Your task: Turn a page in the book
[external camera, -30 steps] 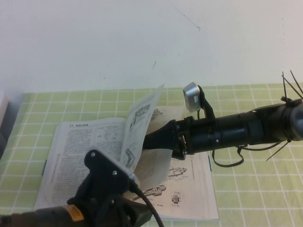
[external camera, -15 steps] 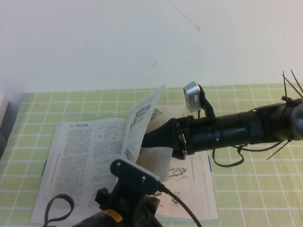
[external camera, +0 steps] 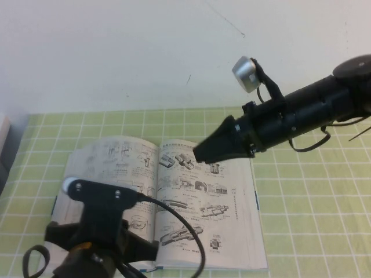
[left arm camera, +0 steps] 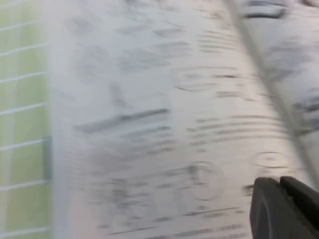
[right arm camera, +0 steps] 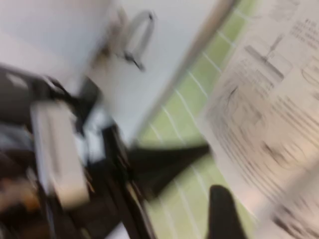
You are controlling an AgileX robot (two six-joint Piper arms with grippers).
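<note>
The book [external camera: 156, 202] lies open and flat on the green grid mat, with a thin teal cover edge [external camera: 56, 204]. The page [external camera: 119, 165] lies flat on the left half, showing pale line sketches. The right half [external camera: 211, 202] shows a heading, dark cutaway machine drawings and vertical margin text. My right gripper [external camera: 199, 154] is wide open and empty, raised above the right half near its top. My left arm [external camera: 98, 231] hangs over the book's near left corner and hides its gripper in the high view. In the left wrist view the left gripper [left arm camera: 279, 180] is shut and empty just above the printed sheet [left arm camera: 159, 124].
A white wall rises right behind the mat's far edge. A pale object [external camera: 3, 145] sits at the far left edge. Bare green mat [external camera: 313, 220] lies to the right of the book. In the left wrist view the mat [left arm camera: 22, 99] shows past the book's outer edge.
The page that stood upright at the spine has dropped flat onto the left half. My right gripper has lifted up and to the right, still over the book. My left arm has shifted left.
</note>
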